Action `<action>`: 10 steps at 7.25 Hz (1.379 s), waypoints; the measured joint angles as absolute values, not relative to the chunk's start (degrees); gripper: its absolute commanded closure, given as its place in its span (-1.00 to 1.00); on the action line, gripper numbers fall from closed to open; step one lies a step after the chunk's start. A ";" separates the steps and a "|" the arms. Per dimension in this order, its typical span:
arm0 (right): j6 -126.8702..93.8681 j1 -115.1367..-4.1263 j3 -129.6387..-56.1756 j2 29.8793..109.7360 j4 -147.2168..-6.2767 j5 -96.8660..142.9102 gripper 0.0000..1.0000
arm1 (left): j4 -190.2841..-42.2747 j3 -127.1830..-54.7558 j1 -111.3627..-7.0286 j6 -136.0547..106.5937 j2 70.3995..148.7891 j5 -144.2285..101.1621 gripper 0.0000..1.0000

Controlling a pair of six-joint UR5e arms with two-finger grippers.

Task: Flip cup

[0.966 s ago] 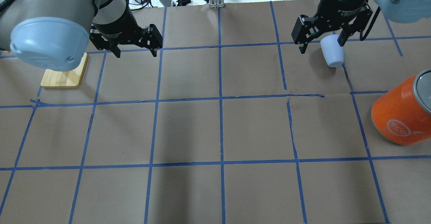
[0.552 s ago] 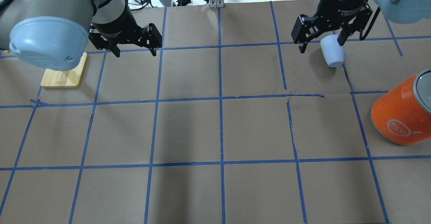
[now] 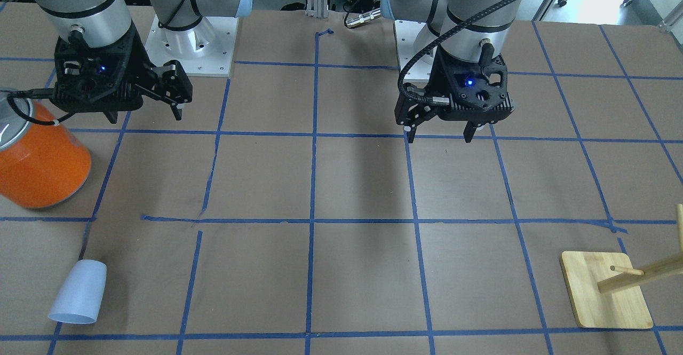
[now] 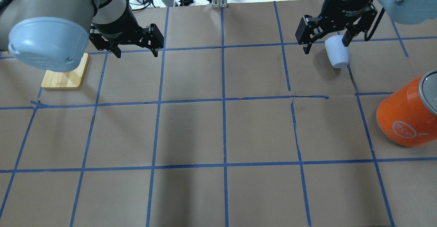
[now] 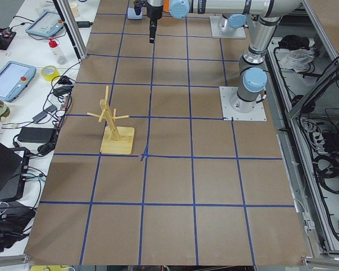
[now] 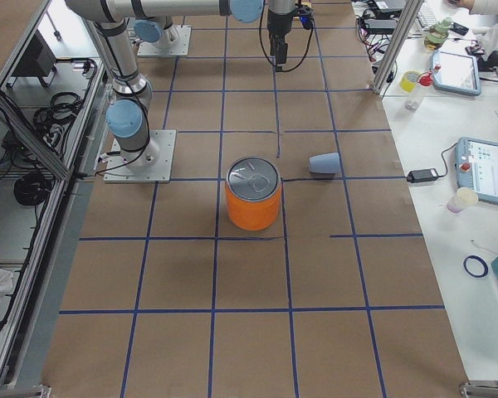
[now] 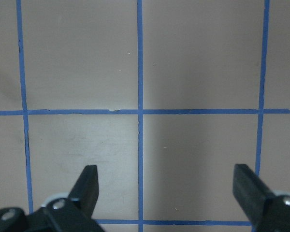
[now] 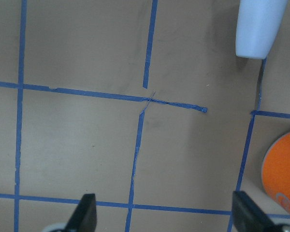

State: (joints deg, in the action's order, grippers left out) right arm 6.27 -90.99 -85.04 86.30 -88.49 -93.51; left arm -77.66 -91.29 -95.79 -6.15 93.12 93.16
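1 cup [image 3: 77, 293] on side, orange can [image 3: 40, 163] nr

Table [image 4: 191, 131]: brown paper cover, blue tape grid [image 4: 224, 100].
- cup [image 3: 74, 292]: on its side, rim toward the operators' long edge, robot's right half.
- orange can [image 3: 37, 157]: upright, same half, midway between the long edges.
- wooden peg stand [image 3: 605, 290]: left half, near the operators' edge.
- white base plates [image 3: 189, 45]: two, along the robot-side edge.

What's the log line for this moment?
cup: lying on its side | right gripper: open, clear of cup | left gripper: open, empty | orange can: upright
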 measured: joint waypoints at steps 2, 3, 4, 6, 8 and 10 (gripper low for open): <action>6.24 -90.99 -85.10 86.20 -88.53 -93.61 -1.00 | -77.69 -91.31 -95.79 -6.15 93.12 93.19 -1.00; 6.22 -90.98 -85.13 86.17 -88.58 -93.87 -1.00 | -77.69 -91.32 -95.75 -6.15 93.11 93.13 -1.00; 6.22 -90.86 -85.14 86.12 -88.73 -93.96 -1.00 | -77.68 -91.32 -95.73 -6.15 93.13 93.10 -1.00; 6.31 -90.52 -85.11 85.88 -91.17 -93.67 -1.00 | -77.67 -91.31 -95.74 -6.13 93.12 93.19 -1.00; 6.05 -90.32 -85.15 84.74 -94.64 -93.63 -1.00 | -77.69 -91.30 -95.73 -6.08 93.04 93.30 -1.00; 5.44 -89.33 -85.19 80.84 -101.13 -93.80 -1.00 | -77.77 -91.31 -95.71 -6.07 93.02 93.33 -1.00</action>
State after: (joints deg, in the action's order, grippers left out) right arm 5.44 -89.33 -85.19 80.84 -101.13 -93.80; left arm -77.77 -91.31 -95.71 -6.07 93.02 93.33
